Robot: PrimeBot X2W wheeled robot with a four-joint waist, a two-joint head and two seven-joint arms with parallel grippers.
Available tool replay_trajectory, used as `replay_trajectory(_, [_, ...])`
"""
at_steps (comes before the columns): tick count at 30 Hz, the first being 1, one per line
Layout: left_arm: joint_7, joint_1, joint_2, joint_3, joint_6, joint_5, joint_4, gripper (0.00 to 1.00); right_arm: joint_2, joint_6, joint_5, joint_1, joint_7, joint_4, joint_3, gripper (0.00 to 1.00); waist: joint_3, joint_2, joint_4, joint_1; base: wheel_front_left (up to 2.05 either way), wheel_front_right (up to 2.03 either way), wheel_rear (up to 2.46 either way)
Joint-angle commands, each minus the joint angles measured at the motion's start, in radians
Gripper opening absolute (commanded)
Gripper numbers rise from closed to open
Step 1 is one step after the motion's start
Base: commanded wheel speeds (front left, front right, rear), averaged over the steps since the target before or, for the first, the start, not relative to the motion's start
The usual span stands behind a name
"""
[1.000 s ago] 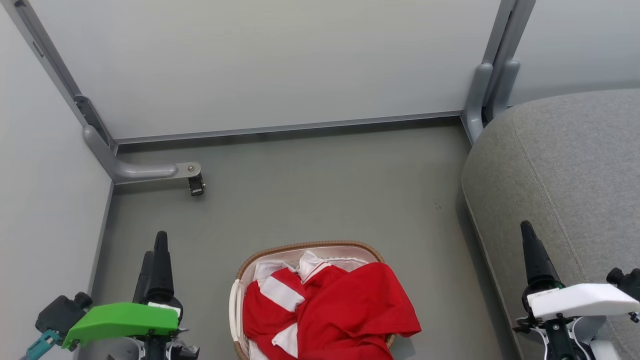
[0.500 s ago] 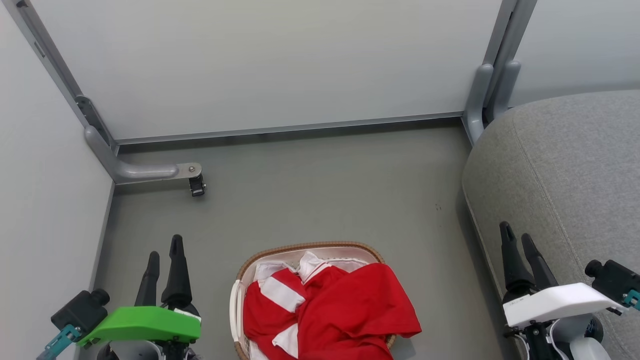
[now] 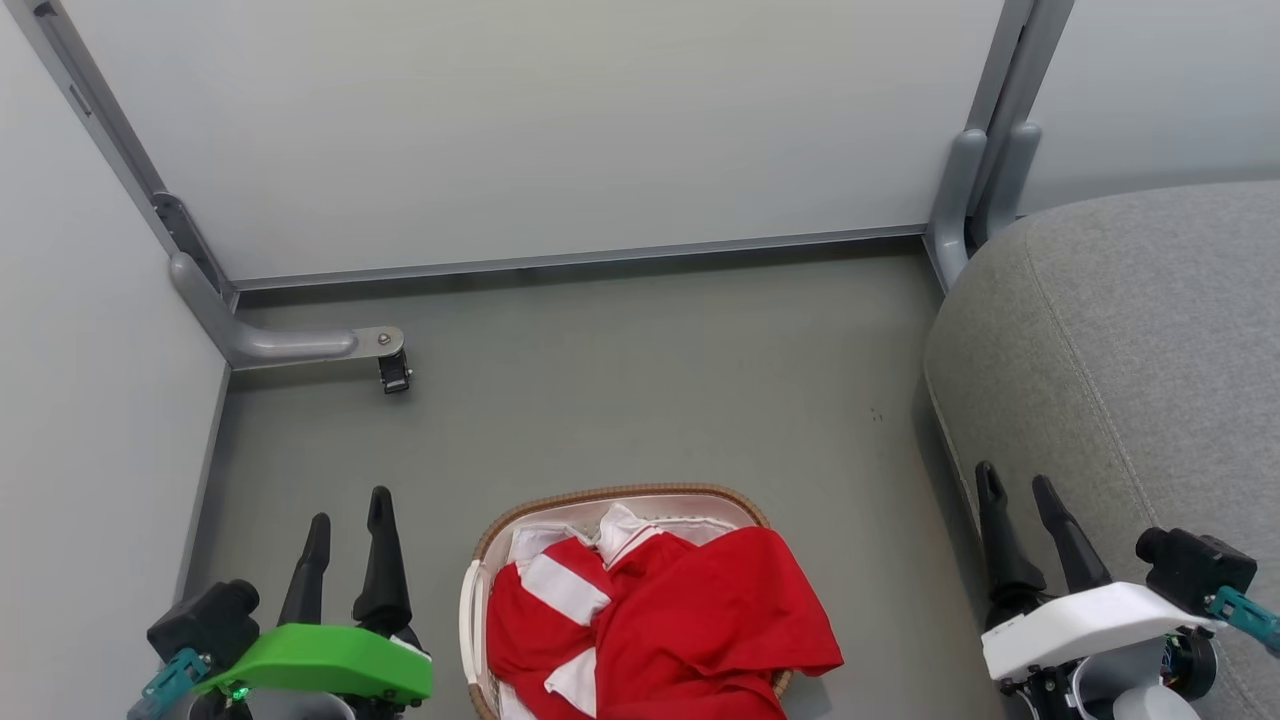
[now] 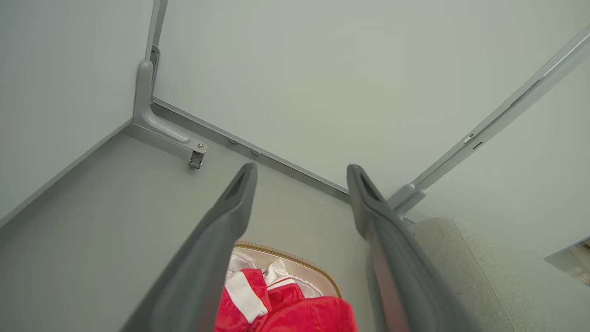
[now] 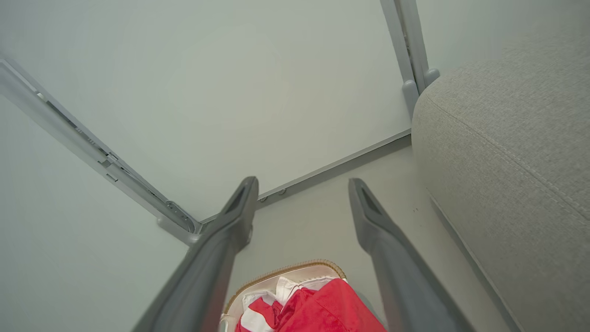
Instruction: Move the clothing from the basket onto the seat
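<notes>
Red clothing (image 3: 680,630) with white panels is heaped in the oval basket (image 3: 560,503) with a brown woven rim, low in the middle of the head view, spilling over its right side. The grey seat (image 3: 1140,360) rises at the right. My left gripper (image 3: 349,508) stands open to the left of the basket, fingers apart and empty. My right gripper (image 3: 1016,482) is open beside the seat's front edge, holding nothing. The left wrist view looks between open fingers (image 4: 235,203) at the clothing (image 4: 286,313) and basket (image 4: 318,276). In the right wrist view the clothing (image 5: 322,309) lies below the gripper (image 5: 302,184).
Pale partition walls (image 3: 520,130) close the back and left side. A grey bracket foot (image 3: 290,342) with a small black caster (image 3: 393,372) juts from the left corner. A grey post (image 3: 985,170) stands by the seat. Bare grey floor (image 3: 660,390) lies beyond the basket.
Both grippers have drawn down toward the bottom edge and inward toward the basket, and have turned so the two fingers of each now show apart. Basket and clothing have stayed put.
</notes>
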Motion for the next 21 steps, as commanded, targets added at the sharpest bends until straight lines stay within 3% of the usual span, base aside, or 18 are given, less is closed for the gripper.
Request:
replay_trajectory(1, [-0.01,0.006,0.007,-0.004,0.006,0.037,-0.005,1.0,-0.006,0.0,-0.033,-0.004,-0.01,-0.003,0.005,1.0,0.0,0.0,0.0,0.0,0.0,0.0,0.0])
replay_trajectory(21, [-0.057,0.013,0.008,-0.027,0.016,0.221,0.067,1.0,-0.007,0.0,-0.269,-0.002,-0.058,0.032,0.05,1.0,-0.002,0.0,0.003,0.0,0.0,0.0,0.0])
